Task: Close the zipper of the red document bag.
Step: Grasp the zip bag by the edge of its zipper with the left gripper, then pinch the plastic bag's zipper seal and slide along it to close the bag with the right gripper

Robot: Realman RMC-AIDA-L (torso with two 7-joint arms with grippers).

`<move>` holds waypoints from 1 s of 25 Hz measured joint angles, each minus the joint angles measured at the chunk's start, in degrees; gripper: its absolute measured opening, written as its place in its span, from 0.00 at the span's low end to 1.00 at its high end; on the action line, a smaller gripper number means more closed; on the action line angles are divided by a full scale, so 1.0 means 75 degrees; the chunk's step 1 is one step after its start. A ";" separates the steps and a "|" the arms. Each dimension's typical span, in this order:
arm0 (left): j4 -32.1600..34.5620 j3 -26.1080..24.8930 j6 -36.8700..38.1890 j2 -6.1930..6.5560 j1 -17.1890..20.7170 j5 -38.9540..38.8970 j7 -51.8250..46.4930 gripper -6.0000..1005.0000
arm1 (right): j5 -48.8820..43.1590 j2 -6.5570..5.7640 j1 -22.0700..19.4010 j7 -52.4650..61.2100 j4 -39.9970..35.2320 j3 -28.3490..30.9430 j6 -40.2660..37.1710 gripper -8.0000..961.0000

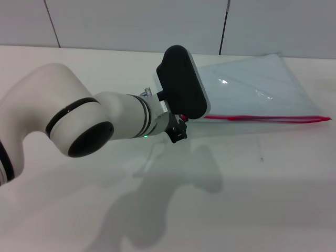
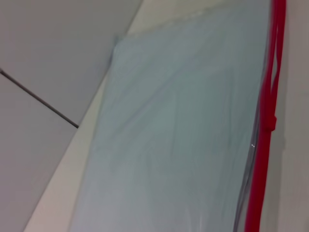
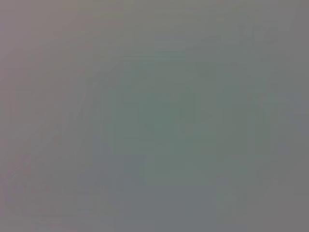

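One arm is seen in the head view, and one bag with one zipper. The landmark is the document bag (image 1: 252,89): a flat, translucent, pale blue-grey plastic pouch with a smooth, slightly glossy surface and a few soft creases. It lies flat on the white table (image 1: 262,184), at the far side, close to the grey wall panels (image 1: 131,21).

To the left of the bag, the left arm (image 1: 79,123) is seen, with rounded white segments, black joint rings and a black oval housing at its end. The left gripper (image 1: 181,123) is placed at the left end of the bag's near edge, where the red strip begins. Its fingers are seen just below the housing, nearly closed, but it cannot be told whether anything is gripped.

Along the near edge of the bag, the zipper (image 1: 268,118) is seen as one thin bright-red strip, running rightwards to the pointed right corner. In the left wrist view the zipper (image 2: 265,121) is seen as two red lines lying slightly apart over part of its length, with the bag's (image 2: 178,135) pale sheet beside them.

In front of the bag, a wide bare area of table is found. The right wrist view is only a uniform grey blur.
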 joint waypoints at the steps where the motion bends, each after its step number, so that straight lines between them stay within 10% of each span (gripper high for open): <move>1: -0.0018 -0.0017 0.0001 0.0000 -0.0002 0.0001 -0.0035 0.09 | -0.0005 0.0000 -0.0004 0.0072 -0.0003 -0.0004 0.0000 0.54; 25: -0.0931 -0.0581 0.0108 0.0022 0.0263 0.0212 -0.0691 0.07 | -0.0202 -0.0043 -0.0109 0.1185 -0.0280 -0.0244 -0.0219 0.54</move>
